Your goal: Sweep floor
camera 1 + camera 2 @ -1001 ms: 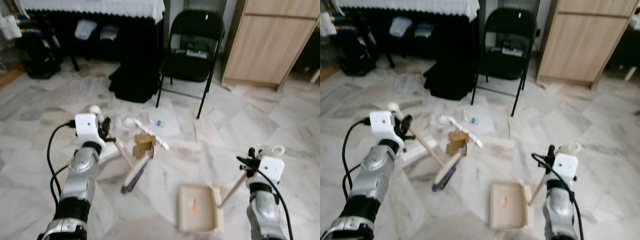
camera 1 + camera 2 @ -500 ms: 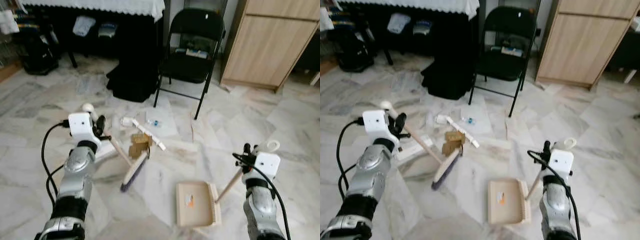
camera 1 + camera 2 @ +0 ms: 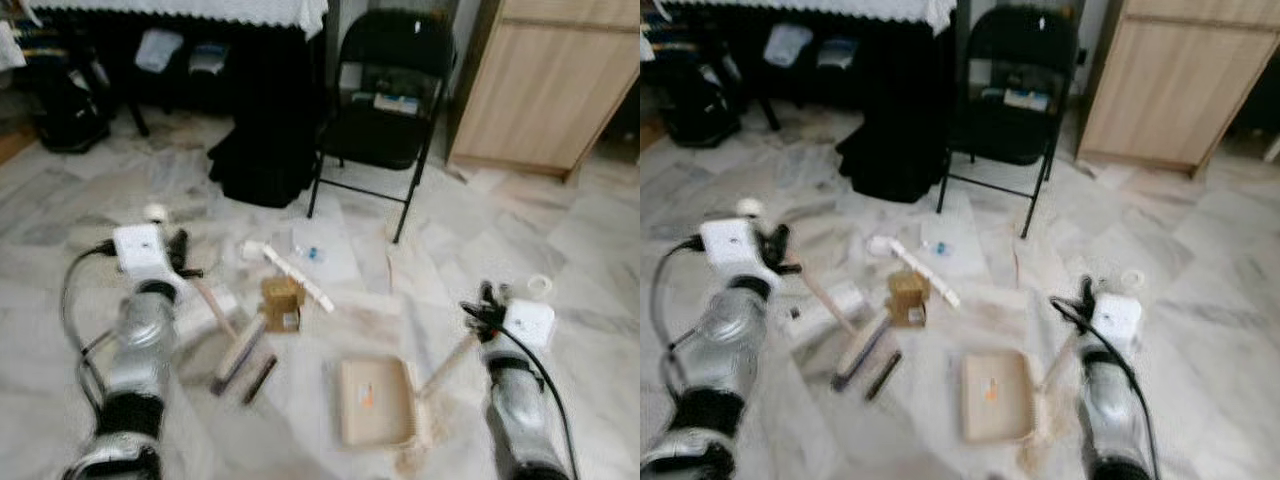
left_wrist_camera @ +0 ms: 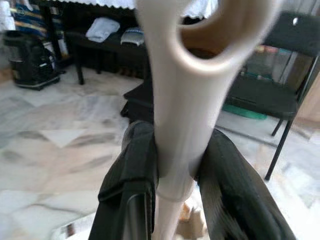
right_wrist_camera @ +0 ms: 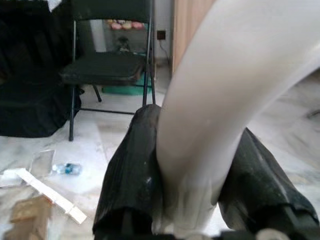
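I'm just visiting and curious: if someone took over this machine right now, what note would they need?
Left pincer: shut on the cream-handled broom, head on the marble floor beside the brown cardboard scrap.
Right pincer: shut on the beige dustpan, lying flat on the floor, an orange bit inside.
Left: cardboard, white strip and small bottle lie unswept before the black folding chair.

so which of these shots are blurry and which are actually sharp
Both eye views are motion-smeared: the broom, dustpan and both arms look soft. Left wrist view: the broom handle between the left gripper fingers is soft, background fairly clear. Right wrist view: the right gripper and dustpan handle are blurred close up; the black chair is sharper.
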Robot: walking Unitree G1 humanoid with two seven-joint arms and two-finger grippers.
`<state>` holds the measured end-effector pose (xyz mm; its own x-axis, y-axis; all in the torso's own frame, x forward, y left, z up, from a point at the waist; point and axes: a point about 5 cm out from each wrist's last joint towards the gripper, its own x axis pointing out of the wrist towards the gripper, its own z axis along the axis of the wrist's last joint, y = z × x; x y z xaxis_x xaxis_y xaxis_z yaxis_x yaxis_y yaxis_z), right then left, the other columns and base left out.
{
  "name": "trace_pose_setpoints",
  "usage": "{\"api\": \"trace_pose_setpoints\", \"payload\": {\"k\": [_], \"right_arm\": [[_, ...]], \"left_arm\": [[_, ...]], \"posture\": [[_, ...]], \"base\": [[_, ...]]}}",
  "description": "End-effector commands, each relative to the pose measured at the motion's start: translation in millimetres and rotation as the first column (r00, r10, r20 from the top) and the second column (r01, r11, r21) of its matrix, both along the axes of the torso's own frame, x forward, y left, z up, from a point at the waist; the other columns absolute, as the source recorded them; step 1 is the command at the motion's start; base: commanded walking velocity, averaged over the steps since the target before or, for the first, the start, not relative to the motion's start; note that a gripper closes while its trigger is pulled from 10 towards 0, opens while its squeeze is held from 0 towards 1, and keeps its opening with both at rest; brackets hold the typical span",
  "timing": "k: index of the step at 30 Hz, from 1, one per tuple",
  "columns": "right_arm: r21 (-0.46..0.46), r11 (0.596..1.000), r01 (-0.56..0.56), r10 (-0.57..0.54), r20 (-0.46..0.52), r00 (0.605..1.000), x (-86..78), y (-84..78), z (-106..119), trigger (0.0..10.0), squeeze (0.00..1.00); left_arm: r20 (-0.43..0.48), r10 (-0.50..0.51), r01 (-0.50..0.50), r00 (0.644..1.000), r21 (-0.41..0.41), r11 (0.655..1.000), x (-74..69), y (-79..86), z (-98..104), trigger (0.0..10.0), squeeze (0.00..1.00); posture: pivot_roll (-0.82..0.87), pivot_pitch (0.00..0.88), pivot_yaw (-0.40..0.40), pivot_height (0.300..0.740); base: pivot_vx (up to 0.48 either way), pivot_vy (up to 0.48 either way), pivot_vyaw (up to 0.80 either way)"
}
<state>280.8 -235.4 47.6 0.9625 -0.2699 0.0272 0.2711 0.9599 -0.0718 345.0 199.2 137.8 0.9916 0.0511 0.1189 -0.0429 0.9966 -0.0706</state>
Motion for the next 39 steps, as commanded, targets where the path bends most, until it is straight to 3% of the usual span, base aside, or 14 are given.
{"api": "trace_pose_setpoints", "payload": {"k": [1, 7, 29, 39], "right_arm": [[0.004, 1.0, -0.021, 0.021, 0.058, 0.998, 8.3, 7.0, 11.5, 10.0, 0.0], [0.008, 1.0, -0.026, 0.025, 0.056, 0.998, 8.0, 8.0, 10.7, 10.0, 0.0], [0.013, 0.999, -0.032, 0.031, 0.059, 0.998, 9.0, 10.6, 10.9, 10.0, 0.0], [0.021, 0.999, -0.035, 0.034, 0.06, 0.998, 10.6, 13.6, 10.8, 10.0, 0.0]], "left_arm": [[0.063, 0.034, -0.034, 0.997, 0.004, 0.999, -0.7, 12.4, 12.0, 10.0, 0.0], [0.057, 0.039, -0.039, 0.998, -0.006, 0.999, -1.0, 13.8, 10.7, 10.0, 0.0], [0.06, 0.024, -0.024, 0.998, -0.005, 1.0, -1.5, 13.5, 10.3, 10.0, 0.0], [0.061, 0.021, -0.022, 0.998, 0.005, 1.0, -1.3, 14.5, 11.6, 10.0, 0.0]], "posture": [[-0.07, 0.089, -0.006, 0.74], [-0.07, 0.093, -0.006, 0.74], [-0.07, 0.078, 0.0, 0.74], [-0.06, 0.081, 0.004, 0.74]], "base": [[0.0, 0.0, 0.0], [0.0, 0.0, 0.0], [0.0, 0.358, 0.0], [0.0, 0.118, 0.0]]}}
